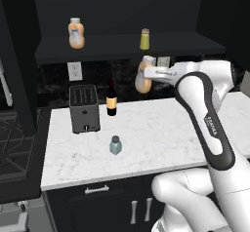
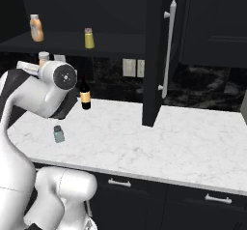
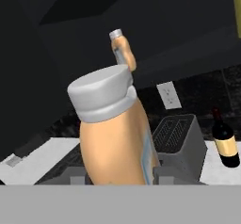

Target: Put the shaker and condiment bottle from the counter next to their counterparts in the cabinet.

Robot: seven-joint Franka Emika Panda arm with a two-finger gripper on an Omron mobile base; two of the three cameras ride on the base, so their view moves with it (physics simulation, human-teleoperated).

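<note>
While the gripper point(image 1: 146, 73) is clamping the orange bottle point(image 1: 143, 75) narrowly around its body and holding it in the air above the counter point(image 1: 161, 128), the carrying step is under way. The next move is calling for a lift to the cabinet shelf point(image 1: 112, 47), beside the matching bottle point(image 1: 75, 33) on the left. The blue-grey shaker point(image 1: 115, 145) is waiting near the toaster point(image 1: 84, 107).

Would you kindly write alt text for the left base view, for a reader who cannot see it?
The white arm's hand holds an orange condiment bottle in the air, above the marble counter and just below the dark cabinet's shelf. On the shelf stand a matching orange bottle and a yellow-green shaker; on the counter are a toaster, a wine bottle and a blue-grey shaker.
</note>
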